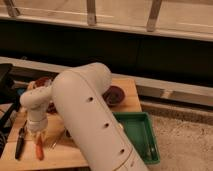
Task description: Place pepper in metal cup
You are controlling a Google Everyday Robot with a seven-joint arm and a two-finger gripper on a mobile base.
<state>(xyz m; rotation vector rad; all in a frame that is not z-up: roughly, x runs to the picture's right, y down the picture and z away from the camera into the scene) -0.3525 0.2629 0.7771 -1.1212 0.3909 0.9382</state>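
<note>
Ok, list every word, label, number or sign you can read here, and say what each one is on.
No readable text anywhere in this view.
The arm, green tray, bowl and wooden table show no visible markings.
The gripper, low over the pepper at the table's left, shows no label either.

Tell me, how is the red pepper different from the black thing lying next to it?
The pepper is orange-red; the black tool is dark. The tool looks longer than the pepper. The gripper sits right above the pepper, while the tool lies off to the side. Both are slim and lie on the wooden table.
</note>
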